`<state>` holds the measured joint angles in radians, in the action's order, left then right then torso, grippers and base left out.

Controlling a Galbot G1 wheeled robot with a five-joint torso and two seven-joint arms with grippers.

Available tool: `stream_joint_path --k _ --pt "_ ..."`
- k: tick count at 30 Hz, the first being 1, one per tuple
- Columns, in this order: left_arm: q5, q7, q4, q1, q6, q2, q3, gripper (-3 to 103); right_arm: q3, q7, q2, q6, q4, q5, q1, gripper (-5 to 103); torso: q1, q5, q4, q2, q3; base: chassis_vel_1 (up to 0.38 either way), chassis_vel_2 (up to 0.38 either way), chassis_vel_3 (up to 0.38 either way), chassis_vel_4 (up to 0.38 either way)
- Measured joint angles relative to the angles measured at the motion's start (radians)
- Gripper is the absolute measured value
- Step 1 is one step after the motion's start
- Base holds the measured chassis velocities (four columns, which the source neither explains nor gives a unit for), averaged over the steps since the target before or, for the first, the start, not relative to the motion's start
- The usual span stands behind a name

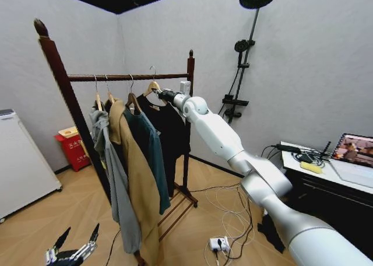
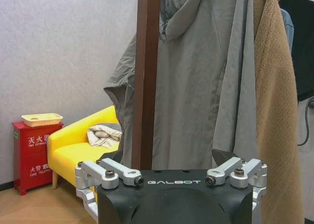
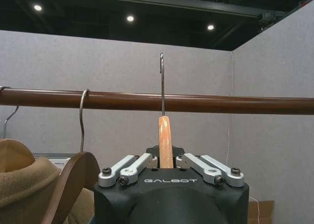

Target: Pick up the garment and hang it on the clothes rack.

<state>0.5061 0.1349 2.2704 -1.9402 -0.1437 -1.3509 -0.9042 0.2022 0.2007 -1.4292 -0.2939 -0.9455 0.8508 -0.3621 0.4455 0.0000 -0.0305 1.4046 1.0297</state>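
The garment [image 1: 173,129], black and long-sleeved, hangs from a light wooden hanger [image 1: 152,88] at the right end of the row on the clothes rack [image 1: 125,77]. My right gripper [image 1: 159,93] is stretched out to it and shut on the hanger's wooden neck [image 3: 165,141]. The metal hook [image 3: 162,81] stands upright across the dark rail [image 3: 206,103], its top well above the rail. Whether it rests on the rail I cannot tell. My left gripper [image 1: 72,252] is held level well above the floor, open and holding nothing, and faces the rack's post [image 2: 146,76].
A grey hoodie [image 1: 116,178], a tan coat [image 1: 139,172] and a teal coat [image 1: 152,155] fill the rail left of the black one. Cables and a power strip [image 1: 218,242] lie on the floor. A desk with a laptop [image 1: 349,155] stands right, a white appliance [image 1: 17,161] left.
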Motion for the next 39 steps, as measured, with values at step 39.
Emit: stream_joint_path --k 39 --pt "0.000 0.000 0.000 0.000 0.000 0.000 0.000 100 0.007 -0.158 0.151 -0.030 -0.291 -0.012 0.113 52 -0.001 0.0002 0.0002 0.000 0.000 0.000 0.000 0.000 0.000"
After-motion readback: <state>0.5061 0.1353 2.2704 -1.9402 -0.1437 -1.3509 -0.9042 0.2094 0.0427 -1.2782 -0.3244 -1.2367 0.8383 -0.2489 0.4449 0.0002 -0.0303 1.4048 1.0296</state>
